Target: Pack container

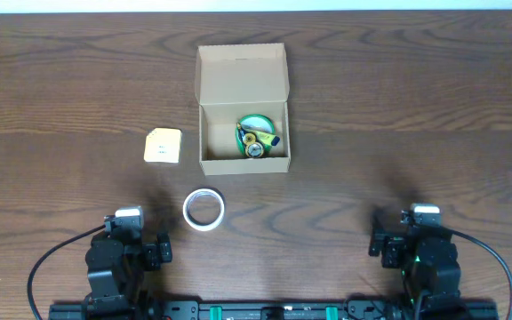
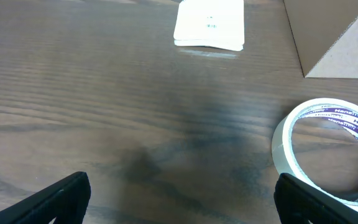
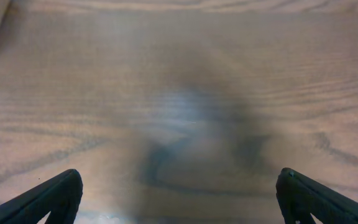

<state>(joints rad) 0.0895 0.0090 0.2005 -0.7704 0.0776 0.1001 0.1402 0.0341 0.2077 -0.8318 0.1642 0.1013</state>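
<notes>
The tan cardboard container (image 1: 278, 133) stands open at the table's middle, its flap lid laid back. Inside lie a green round item and a small yellow-and-dark object (image 1: 256, 135). A white tape roll (image 1: 204, 210) lies on the table in front of the box and shows at the right of the left wrist view (image 2: 328, 149). A small yellow pad (image 1: 163, 145) lies left of the box, also in the left wrist view (image 2: 210, 23). My left gripper (image 2: 180, 198) is open and empty near the front edge. My right gripper (image 3: 179, 196) is open and empty at the front right.
The box's corner (image 2: 331, 34) shows at the top right of the left wrist view. A tan edge sits at the top left corner of the right wrist view. Dark wood table (image 1: 416, 107) all round.
</notes>
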